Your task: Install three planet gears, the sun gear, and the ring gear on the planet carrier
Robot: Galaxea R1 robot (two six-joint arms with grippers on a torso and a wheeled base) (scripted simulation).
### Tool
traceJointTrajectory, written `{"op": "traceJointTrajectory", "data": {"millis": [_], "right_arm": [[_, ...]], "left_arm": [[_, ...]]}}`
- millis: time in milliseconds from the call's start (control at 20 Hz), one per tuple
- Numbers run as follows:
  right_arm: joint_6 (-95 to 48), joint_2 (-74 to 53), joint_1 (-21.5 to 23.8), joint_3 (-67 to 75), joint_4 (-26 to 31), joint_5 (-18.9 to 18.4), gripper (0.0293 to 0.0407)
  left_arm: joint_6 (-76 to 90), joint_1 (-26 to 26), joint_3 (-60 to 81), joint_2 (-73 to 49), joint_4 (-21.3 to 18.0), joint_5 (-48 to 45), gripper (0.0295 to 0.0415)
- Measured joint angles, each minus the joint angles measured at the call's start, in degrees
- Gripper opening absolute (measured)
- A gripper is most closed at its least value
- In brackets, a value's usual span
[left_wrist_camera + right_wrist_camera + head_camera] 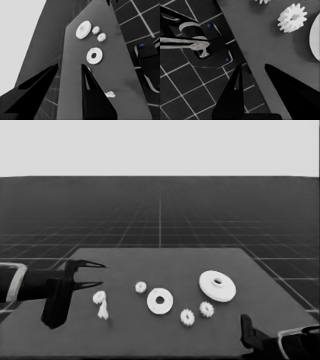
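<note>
The planet carrier, the smaller round part (160, 301) (94, 55), lies flat at the table's middle with nothing on it. The ring gear, the larger round part (217, 286) (83, 29), lies to its right. Several small gears lie loose: one (140, 287) left of the carrier, two (187, 317) (206, 309) in front of it and to the right, and one (99, 297) at the left, touching a thin white piece (103, 311) (110, 94). My left gripper (92, 275) (69, 65) waits open over the table's left end, holding nothing. At the lower right corner my right gripper (246, 325) (253, 66) is open and empty.
The right wrist view shows a gear (292, 18) large near the table's edge, beside the rim of a white round part (315, 37); which one I cannot tell. Dark machinery with blue lights (210, 42) stands past that edge. The floor's grid surrounds the table (125, 265).
</note>
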Motion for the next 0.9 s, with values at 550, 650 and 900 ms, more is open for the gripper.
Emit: {"op": "traceJointTrajectory", "data": {"millis": [550,650,900], "right_arm": [[0.0,0.0,-0.33,-0.15,0.05,-0.01,0.0385],[0.0,0.0,-0.33,-0.16,0.03,-0.01,0.0385],[0.0,0.0,-0.32,-0.16,0.03,-0.01,0.0385]], "left_arm": [[-82.2,18.11,-72.48,61.81,-7.43,47.22,0.0386],[-81.26,18.27,-77.74,63.68,-9.45,46.98,0.0385],[-76.46,27.46,-88.8,67.72,-3.28,41.36,0.0385]]}}
